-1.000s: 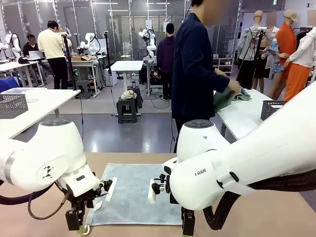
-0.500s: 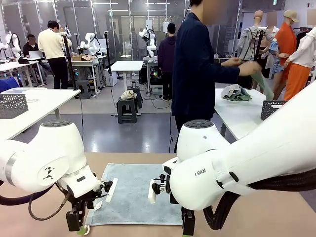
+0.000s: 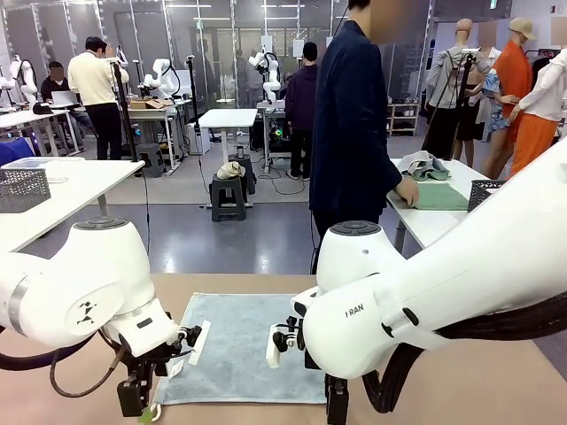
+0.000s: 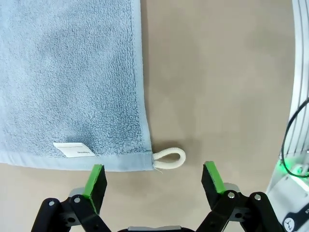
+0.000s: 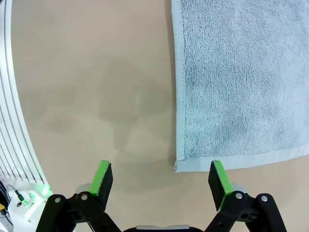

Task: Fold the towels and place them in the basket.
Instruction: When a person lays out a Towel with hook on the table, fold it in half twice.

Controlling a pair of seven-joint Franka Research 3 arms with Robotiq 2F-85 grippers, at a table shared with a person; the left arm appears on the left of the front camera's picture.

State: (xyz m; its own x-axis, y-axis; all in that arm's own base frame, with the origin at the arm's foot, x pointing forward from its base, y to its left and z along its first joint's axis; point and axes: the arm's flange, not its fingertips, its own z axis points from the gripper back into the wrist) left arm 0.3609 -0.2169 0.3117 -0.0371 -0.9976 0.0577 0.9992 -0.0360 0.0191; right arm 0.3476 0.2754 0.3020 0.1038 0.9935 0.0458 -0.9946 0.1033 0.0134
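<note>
light blue-grey terry is being shown flat on the tan desk (image 3: 496, 381): the blue-grey towel (image 3: 244, 345) is lying unfolded between the two white arms, near the far edge of the desk.

in the left wrist view, the left gripper (image 4: 154, 176) is being held over a corner of this towel with its fingers spread wide, and nothing is being pinched between them. the hemmed corner is lying midway between the green pads, and a small white loop (image 4: 170, 158) is sticking out from that corner onto the bare desk, in line with the gap between the fingers. a white tag (image 4: 73, 150) is lying on the terry close to the hem.

in the right wrist view, the right gripper (image 5: 160, 176) is being held over another corner of the same towel, its fingers likewise spread wide and pinching nothing. that corner is lying between the two pads, nearer to one of them, with bare desk under the other.

across the room, a person in a dark jacket is standing at a white desk (image 3: 425, 226). the green towel (image 3: 443, 197) is being pressed flat on it by the person's hand (image 3: 407, 190). a crumpled cloth (image 3: 423, 166) is lying just behind it, and a dark grey mesh basket (image 3: 487, 193) is standing beside it, partly hidden by the right arm.
</note>
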